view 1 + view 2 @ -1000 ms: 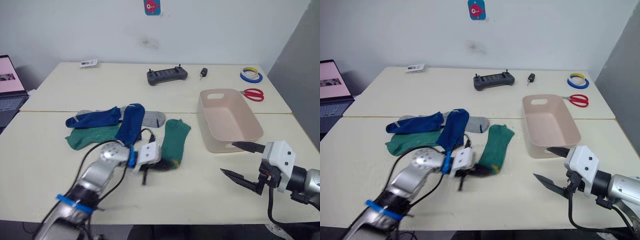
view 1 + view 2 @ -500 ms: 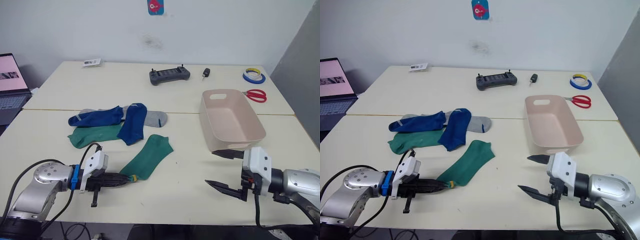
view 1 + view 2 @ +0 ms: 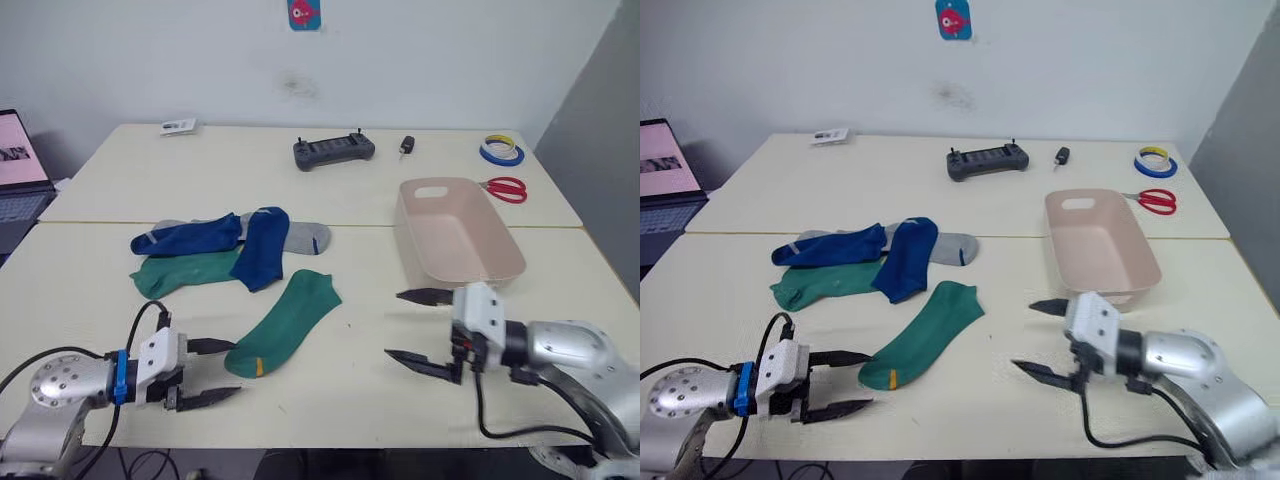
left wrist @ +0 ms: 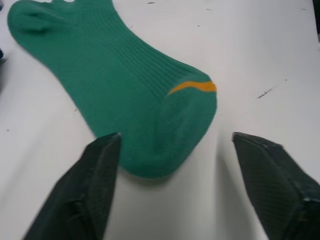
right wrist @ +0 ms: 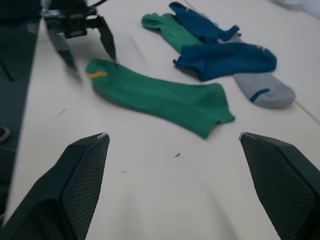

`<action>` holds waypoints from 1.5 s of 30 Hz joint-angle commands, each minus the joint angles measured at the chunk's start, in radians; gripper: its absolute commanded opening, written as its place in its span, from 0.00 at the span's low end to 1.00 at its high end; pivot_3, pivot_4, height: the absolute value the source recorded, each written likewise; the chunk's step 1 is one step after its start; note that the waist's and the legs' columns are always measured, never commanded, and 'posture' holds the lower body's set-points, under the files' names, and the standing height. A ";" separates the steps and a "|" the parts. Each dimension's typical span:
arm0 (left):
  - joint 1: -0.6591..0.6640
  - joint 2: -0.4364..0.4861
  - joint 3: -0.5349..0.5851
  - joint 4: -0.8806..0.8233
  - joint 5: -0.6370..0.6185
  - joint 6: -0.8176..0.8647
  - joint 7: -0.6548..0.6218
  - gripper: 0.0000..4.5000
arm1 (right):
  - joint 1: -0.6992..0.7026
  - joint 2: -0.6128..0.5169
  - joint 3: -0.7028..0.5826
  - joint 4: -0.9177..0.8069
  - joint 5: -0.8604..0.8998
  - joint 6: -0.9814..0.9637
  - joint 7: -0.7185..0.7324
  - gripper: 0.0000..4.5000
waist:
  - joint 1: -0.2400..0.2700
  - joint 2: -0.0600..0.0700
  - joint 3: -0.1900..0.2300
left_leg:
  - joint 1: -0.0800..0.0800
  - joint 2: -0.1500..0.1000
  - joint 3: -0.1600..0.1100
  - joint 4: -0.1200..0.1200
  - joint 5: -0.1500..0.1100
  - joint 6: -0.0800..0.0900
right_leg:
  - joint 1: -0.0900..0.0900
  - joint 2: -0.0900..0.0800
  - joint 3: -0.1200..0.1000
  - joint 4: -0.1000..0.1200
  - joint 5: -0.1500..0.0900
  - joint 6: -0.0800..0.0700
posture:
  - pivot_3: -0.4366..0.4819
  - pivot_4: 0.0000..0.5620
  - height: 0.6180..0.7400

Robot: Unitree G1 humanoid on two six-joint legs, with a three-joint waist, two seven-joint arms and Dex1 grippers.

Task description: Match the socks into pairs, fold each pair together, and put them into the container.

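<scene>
Socks, five listed by position relative to the two tools.

Lone green sock [image 3: 284, 321]: flat on the counter [image 3: 330, 400], its toe end with an orange stripe [image 4: 192, 87] lying just ahead of the left tool [image 3: 212, 371] and between the lines of its two fingers, not touching either. Its cuff end points away toward the pile. It lies well off to the left side of the right tool [image 3: 420, 328].

Pile of remaining socks: beyond the lone sock, farther from the left tool. Second green sock [image 3: 180, 270] at the bottom, two blue socks [image 3: 186, 236] and [image 3: 261, 246] draped across it, a grey sock [image 3: 305, 236] with a blue mark protruding on the side nearer the right tool.

Container [image 3: 457, 239]: pinkish bin, just beyond the right tool, holding nothing visible.

Left tool: released, fingers spread wide, low over the counter, grasping nothing.

Right tool: released, fingers spread wide, pointing toward the lone green sock, grasping nothing.

Other items at the far side of the counter: black controller [image 3: 334, 151], small dark fob [image 3: 407, 146], tape rolls [image 3: 502, 150], red scissors [image 3: 508, 188].
</scene>
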 commanded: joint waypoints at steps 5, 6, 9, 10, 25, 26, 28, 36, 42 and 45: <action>0.041 -0.022 0.027 -0.041 -0.004 -0.066 0.035 0.91 | -0.210 0.172 0.228 0.185 -0.192 0.058 -0.119 1.00 | 0.000 0.000 0.000 | -0.003 0.000 0.000 0.000 0.000 0.000 | -0.004 0.000 0.000 0.001 0.000 0.000 | 0.48 0.27 1.00; 0.041 -0.026 0.026 -0.041 -0.001 -0.074 0.043 0.91 | -0.239 0.213 0.252 0.227 -0.210 0.071 -0.141 1.00 | 0.001 0.000 0.000 | -0.004 0.000 0.000 0.000 0.000 0.000 | -0.005 0.000 0.000 0.002 0.000 0.000 | 0.48 0.27 1.00; 0.034 -0.036 0.025 -0.043 0.001 -0.091 0.059 0.91 | -0.294 0.318 0.278 0.339 -0.239 0.104 -0.195 1.00 | 0.000 0.000 0.000 | -0.005 0.000 0.000 0.000 0.000 0.000 | -0.007 0.000 0.001 0.004 0.000 0.000 | 0.48 0.27 1.00; 0.030 -0.039 0.025 -0.044 0.004 -0.095 0.065 0.91 | -0.309 0.348 0.281 0.382 -0.250 0.108 -0.211 1.00 | 0.000 0.000 0.000 | -0.005 0.000 0.000 0.000 0.000 0.000 | -0.008 0.000 0.001 0.004 0.000 0.000 | 0.48 0.27 1.00; -0.036 -0.105 -0.074 -0.045 0.134 -0.266 0.163 0.72 | -0.357 0.480 0.284 0.610 -0.309 0.115 -0.231 0.39 | -0.002 0.000 0.000 | -0.004 0.000 0.001 0.000 0.000 0.000 | -0.009 0.000 0.001 0.008 0.000 0.000 | 0.48 0.27 1.00; -0.039 -0.103 -0.075 -0.032 0.138 -0.281 0.167 0.64 | -0.357 0.483 0.284 0.615 -0.312 0.113 -0.230 0.31 | -0.002 0.000 0.000 | -0.004 0.000 0.001 0.000 0.000 0.000 | -0.009 0.000 0.001 0.008 0.000 0.000 | 0.48 0.27 1.00; -0.047 -0.095 -0.076 -0.001 0.142 -0.320 0.164 0.52 | -0.357 0.488 0.281 0.616 -0.310 0.110 -0.226 0.17 | -0.002 0.000 0.000 | -0.004 0.000 0.001 0.000 0.000 0.000 | -0.009 0.000 0.001 0.008 0.000 0.000 | 0.48 0.27 1.00; -0.077 -0.068 -0.097 0.097 0.118 -0.460 0.108 0.00 | -0.304 0.433 0.250 0.513 -0.290 0.112 -0.190 0.00 | -0.001 0.000 0.000 | -0.004 0.000 0.001 0.000 0.000 0.000 | -0.009 0.000 0.001 0.008 0.000 0.000 | 0.48 0.27 1.00; -0.159 -0.071 -0.162 0.156 0.086 -0.531 0.017 0.00 | -0.164 0.331 0.180 0.278 -0.232 0.149 -0.164 0.00 | 0.002 0.000 0.000 | -0.005 -0.001 0.001 0.000 0.000 0.000 | -0.009 -0.001 0.000 0.007 0.000 0.000 | 0.48 0.27 1.00; -0.229 -0.090 -0.216 0.200 0.070 -0.577 -0.042 0.00 | -0.017 0.290 0.123 0.106 -0.195 0.156 -0.180 0.00 | 0.002 0.000 0.000 | -0.005 -0.001 0.000 0.000 0.000 0.000 | -0.009 0.000 0.000 0.008 0.000 0.000 | 0.48 0.27 1.00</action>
